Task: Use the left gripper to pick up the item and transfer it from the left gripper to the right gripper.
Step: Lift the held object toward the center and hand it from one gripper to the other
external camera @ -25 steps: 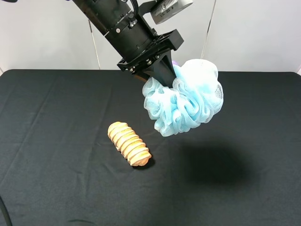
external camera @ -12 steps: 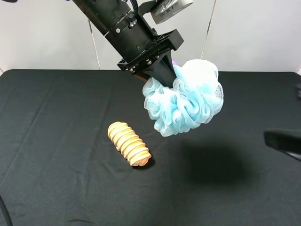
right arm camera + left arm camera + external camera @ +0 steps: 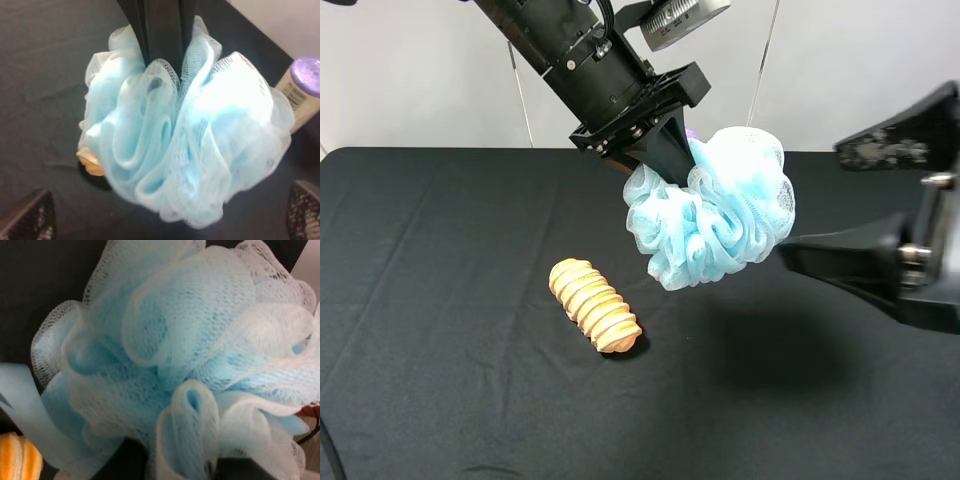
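Black table (image 3: 440, 380), white wall (image 3: 400, 80) — left gripper (image 3: 676, 166) jaws clamp the item (image 3: 715, 215) (aloft); right gripper (image 3: 809, 202) jaws wide apart.

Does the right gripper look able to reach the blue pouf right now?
Likely yes: the pouf hangs clear of the table in the left gripper, and the right gripper, fingers open, faces it with nothing between.
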Motion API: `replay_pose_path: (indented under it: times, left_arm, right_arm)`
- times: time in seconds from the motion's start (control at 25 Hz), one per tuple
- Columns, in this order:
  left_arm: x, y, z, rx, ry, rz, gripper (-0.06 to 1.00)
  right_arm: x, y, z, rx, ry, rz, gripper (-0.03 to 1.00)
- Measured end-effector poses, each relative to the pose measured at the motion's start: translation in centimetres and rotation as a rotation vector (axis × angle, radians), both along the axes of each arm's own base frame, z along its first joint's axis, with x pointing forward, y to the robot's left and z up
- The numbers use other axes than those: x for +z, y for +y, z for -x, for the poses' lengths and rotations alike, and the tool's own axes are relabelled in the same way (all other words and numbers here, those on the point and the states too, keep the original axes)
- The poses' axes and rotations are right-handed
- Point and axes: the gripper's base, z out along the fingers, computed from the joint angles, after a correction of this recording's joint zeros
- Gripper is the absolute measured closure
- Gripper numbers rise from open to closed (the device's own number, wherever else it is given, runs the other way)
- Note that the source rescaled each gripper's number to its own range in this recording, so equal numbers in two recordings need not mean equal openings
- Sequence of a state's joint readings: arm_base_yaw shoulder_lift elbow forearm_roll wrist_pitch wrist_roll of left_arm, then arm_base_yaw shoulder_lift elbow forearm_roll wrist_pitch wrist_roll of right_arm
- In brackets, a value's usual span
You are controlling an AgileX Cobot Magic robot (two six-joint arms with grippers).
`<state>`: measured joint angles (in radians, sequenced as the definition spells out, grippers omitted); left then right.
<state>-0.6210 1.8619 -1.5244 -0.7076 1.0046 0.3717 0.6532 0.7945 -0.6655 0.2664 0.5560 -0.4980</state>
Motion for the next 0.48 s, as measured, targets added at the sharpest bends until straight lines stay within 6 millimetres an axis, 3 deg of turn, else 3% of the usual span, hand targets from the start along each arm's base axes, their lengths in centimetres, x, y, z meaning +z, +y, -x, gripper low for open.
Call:
replay_pose_path:
  times: [0.48]
  left_arm:
    - [0.0,0.0,0.0,0.003,-0.002,0.003,0.89]
  right_arm:
    - [-1.9,2.1,-3.6,-0.035,-0.023,0.042,-0.03]
